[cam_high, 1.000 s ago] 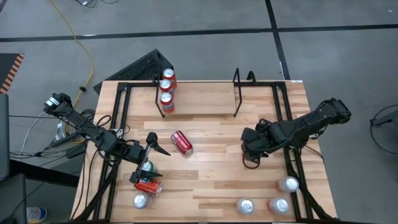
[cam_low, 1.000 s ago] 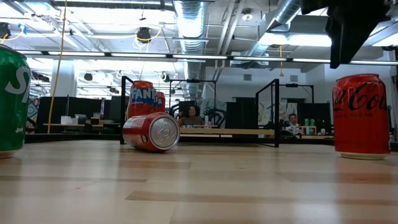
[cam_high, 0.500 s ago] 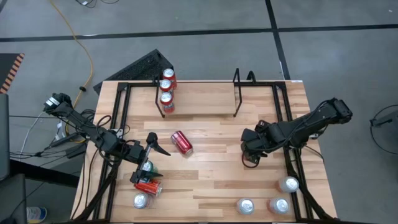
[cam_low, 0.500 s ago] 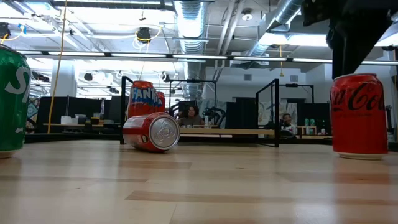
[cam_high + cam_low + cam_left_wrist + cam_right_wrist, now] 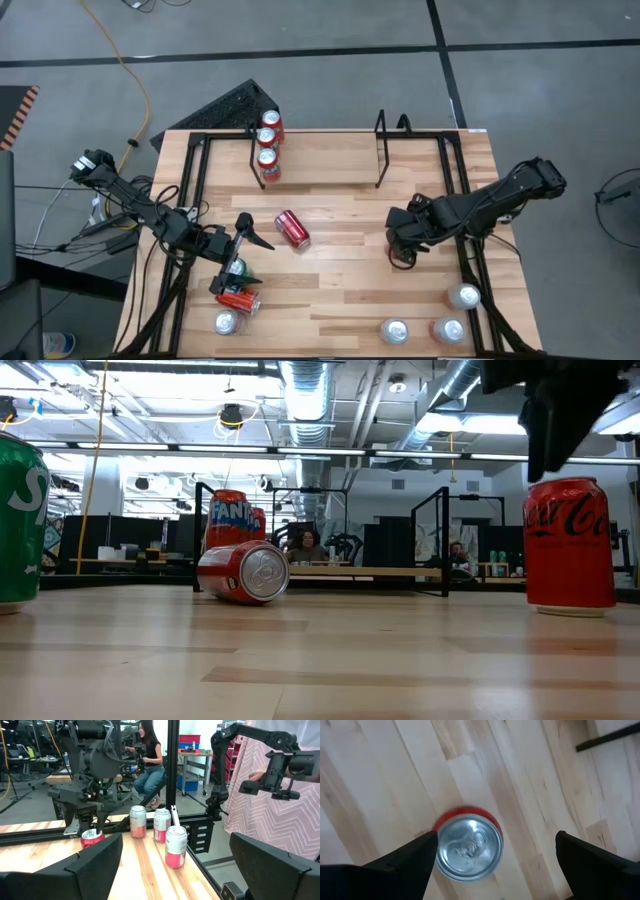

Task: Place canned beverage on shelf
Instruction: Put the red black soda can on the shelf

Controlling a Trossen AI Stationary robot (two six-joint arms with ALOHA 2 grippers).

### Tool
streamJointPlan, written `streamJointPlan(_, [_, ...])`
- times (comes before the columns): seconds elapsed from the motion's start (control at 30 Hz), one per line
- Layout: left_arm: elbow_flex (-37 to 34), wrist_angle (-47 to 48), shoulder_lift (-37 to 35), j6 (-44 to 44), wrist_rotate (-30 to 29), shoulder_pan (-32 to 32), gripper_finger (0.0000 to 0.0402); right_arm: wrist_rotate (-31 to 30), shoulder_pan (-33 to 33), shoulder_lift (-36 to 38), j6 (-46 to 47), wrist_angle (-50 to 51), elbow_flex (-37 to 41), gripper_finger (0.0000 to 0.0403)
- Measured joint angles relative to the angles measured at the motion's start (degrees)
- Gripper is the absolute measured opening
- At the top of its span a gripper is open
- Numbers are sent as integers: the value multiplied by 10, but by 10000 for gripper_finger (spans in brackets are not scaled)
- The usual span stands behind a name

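The shelf (image 5: 320,155) at the far side of the worktop (image 5: 340,290) already carries cans: three red ones stand in a row (image 5: 268,146) by its left upright loop, and the rest of the rack is bare. So the task is only partly done.

The right pincer (image 5: 400,248) hangs directly over an upright red cola can (image 5: 468,844), its fingers spread wide apart on either side of the can top, not touching it as far as the right wrist view shows. In the low view this can (image 5: 569,546) stands on the wood with the dark pincer above it. My reading is that the grasp is being prepared, not yet made.

The left pincer (image 5: 243,232) waits near the left edge, also opened wide and holding nothing, above a green can (image 5: 236,268).

Much is left: a red can lies on its side (image 5: 292,229) in the middle, another lies near the green one (image 5: 240,299), and several upright cans wait along the near edge (image 5: 397,331). Their exact number is hard to tell, since the arms may cover some.
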State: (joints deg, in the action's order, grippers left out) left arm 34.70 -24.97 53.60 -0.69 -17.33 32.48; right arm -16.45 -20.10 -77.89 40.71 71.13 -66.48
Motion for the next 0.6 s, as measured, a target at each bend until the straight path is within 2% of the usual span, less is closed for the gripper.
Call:
streamJointPlan(0.27, [0,0,0,0,0,0,355,-2,-2,0,-4,-3,-38,384])
streamJointPlan(0.6, [0,11,0,0,0,0,355,26,-4,0,-2,-51,30,384])
